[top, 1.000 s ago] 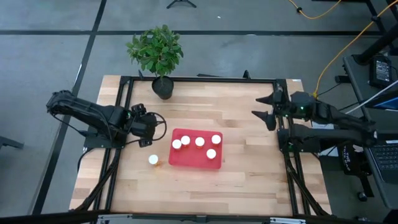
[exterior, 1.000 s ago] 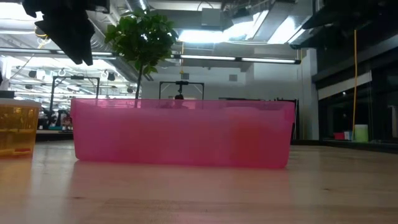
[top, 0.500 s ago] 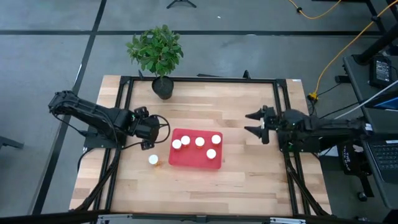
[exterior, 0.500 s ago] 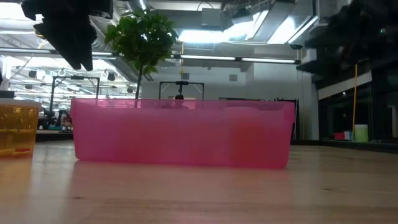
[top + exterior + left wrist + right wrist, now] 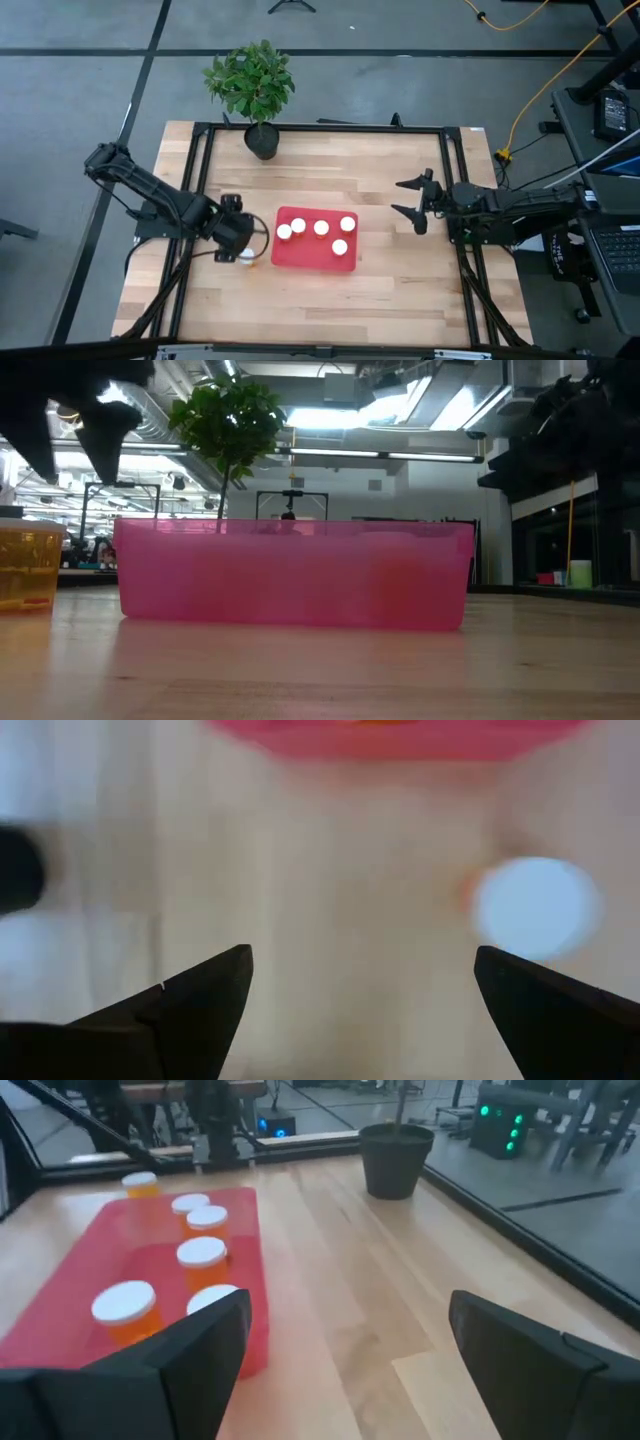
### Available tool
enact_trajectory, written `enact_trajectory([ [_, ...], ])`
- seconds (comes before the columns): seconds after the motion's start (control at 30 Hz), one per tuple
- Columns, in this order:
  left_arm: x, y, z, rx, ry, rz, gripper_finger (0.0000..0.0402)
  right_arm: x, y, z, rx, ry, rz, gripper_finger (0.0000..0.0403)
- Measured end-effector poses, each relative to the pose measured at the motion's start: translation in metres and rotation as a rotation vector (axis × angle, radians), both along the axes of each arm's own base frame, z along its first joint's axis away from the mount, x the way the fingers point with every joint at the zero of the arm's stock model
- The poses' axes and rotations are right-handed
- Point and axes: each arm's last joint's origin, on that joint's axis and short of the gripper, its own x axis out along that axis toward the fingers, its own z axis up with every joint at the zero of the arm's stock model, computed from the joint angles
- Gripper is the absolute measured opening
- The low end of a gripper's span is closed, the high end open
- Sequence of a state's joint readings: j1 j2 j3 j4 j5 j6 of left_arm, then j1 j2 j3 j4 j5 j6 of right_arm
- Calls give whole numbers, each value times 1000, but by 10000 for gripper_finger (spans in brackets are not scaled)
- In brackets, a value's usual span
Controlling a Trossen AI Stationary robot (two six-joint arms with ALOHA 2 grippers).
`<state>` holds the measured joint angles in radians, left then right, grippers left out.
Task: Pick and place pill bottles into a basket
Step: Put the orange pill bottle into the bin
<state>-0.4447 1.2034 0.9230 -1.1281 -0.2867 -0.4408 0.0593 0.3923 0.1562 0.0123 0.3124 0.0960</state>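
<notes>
Table [image 5: 390, 290] holds the red basket [image 5: 352, 262], five pill bottles standing inside it. Left gripper [image 5: 240, 245] has dropped and slid over since a second ago, now near but not yet above the last bottle [image 5: 247, 257], which stands just outside the basket, on the gripper's side. Its fingers are spread wide, bottle cap [image 5: 538, 908] ahead and off-centre. Pickup looks imminent. Right gripper [image 5: 412, 206], fingers also spread, has swung in toward the basket's far side and waits.

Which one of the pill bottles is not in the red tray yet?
The pill bottle standing on the table just off the red tray's left edge; the other five stand inside. The left pincer, open, is near it but not yet over it.
</notes>
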Motion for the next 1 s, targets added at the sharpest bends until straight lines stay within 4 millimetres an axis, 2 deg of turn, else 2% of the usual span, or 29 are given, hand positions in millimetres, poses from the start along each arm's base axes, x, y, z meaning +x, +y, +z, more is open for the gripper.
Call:
enact_trajectory([
  [0.2, 10, -28, 10, -87, 30, -145, 375, 0, 0, 0, -25, 4, 4, 342],
  [0.4, 19, -35, 5, -103, 11, -156, 375, 0, -1, 1, -29, 1, -12, 342],
  [0.73, 22, -40, -19, -142, -1, -97, 375, 0, -1, 1, -35, 0, -11, 322],
  [1.0, 23, -46, -41, -152, 7, -34, 375, 1, 0, 6, -170, -17, 18, 319],
])
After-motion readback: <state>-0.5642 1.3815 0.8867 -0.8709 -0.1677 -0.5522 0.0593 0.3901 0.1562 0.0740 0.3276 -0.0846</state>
